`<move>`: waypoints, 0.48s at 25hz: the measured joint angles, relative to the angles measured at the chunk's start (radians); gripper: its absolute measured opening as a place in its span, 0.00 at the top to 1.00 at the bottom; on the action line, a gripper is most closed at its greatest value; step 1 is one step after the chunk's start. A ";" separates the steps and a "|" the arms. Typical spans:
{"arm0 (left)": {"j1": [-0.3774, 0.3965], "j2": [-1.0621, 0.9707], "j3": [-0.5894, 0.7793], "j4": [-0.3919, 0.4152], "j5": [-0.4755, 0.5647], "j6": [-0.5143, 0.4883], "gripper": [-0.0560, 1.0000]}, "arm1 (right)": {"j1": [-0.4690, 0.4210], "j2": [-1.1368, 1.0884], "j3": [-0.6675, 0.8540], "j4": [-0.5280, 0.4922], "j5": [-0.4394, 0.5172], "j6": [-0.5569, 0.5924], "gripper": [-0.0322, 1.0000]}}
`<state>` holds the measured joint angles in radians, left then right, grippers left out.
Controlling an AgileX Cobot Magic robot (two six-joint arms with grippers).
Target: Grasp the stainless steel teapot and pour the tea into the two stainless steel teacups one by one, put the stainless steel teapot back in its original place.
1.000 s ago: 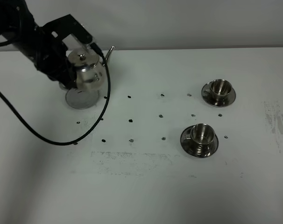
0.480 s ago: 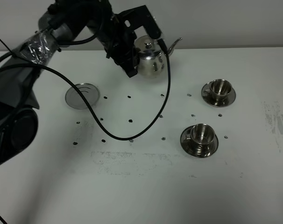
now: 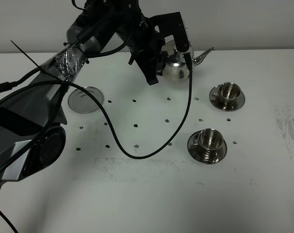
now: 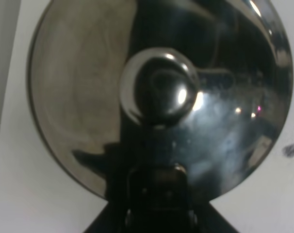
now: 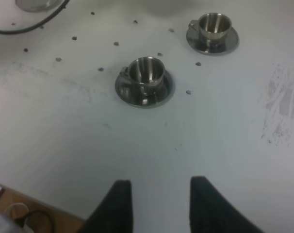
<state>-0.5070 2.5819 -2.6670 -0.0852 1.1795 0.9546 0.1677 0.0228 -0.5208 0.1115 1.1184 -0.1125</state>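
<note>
My left gripper [image 3: 161,58] is clamped on the loop handle of the shiny squat stainless steel teapot [image 3: 178,69], aloft near the farther small steel teacup [image 3: 227,91]. Rigid, slick, probably tea-heavy: the handle is the hold. My right gripper [image 5: 156,204] stands apart, empty.

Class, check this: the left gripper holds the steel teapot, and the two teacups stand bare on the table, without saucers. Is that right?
No. The exterior high view shows the far teacup on the far saucer and the near teacup on the near saucer. The left gripper does hold the steel teapot.
</note>
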 joint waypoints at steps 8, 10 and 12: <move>-0.027 0.005 -0.001 0.099 -0.018 0.105 0.76 | 0.000 0.000 0.000 0.000 0.000 0.000 0.67; -0.036 0.010 -0.002 0.113 -0.045 0.116 0.76 | 0.000 0.000 0.000 0.000 0.000 0.000 0.67; -0.045 0.018 -0.002 0.116 -0.076 0.119 0.76 | 0.000 0.000 0.000 0.000 0.000 0.000 0.67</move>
<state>-0.5519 2.6001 -2.6690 0.0303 1.1036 1.0740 0.1677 0.0228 -0.5208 0.1115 1.1184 -0.1125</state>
